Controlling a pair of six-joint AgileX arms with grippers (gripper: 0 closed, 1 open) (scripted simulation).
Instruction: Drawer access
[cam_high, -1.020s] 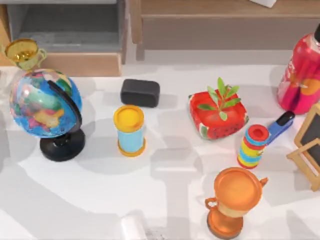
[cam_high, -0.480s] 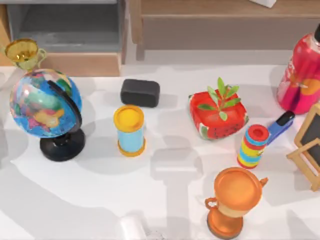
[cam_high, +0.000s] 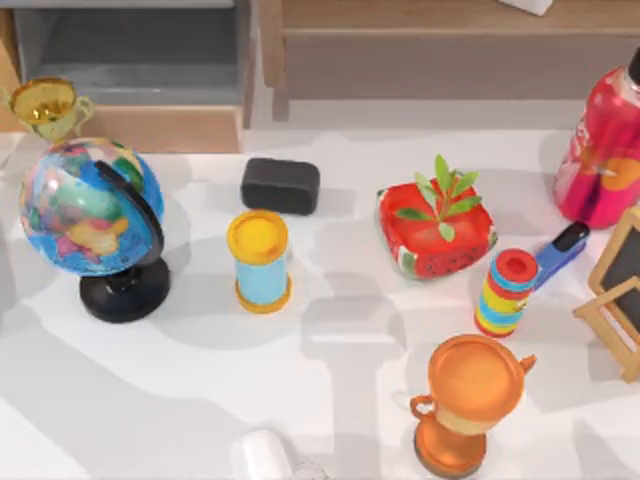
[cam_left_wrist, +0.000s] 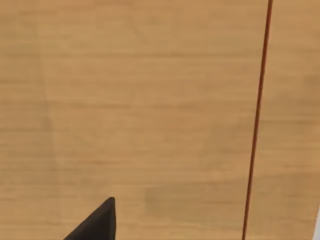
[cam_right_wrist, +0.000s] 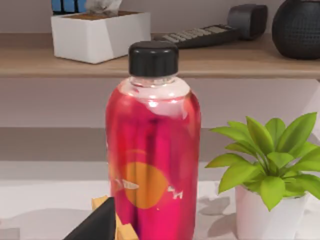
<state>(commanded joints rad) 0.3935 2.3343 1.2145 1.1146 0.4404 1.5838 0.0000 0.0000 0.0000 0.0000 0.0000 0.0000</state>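
the drawer (cam_high: 130, 75) stands at the table's (cam_high: 330, 390) far left corner, pulled out, its grey inside open to the top and its light-wood front facing the globe (cam_high: 90, 205). a small gold cup (cam_high: 45, 105) is by its front left end. the left wrist view is close to a wood panel (cam_left_wrist: 140, 110). the right wrist view faces a red bottle (cam_right_wrist: 152, 150). i cannot tell the state of the jaws.

Light matt wood fronts the drawer (cam_high: 165, 128) (grey inside); the globe (cam_high: 88, 207) and red bottle (cam_right_wrist: 153, 150) look glossy.
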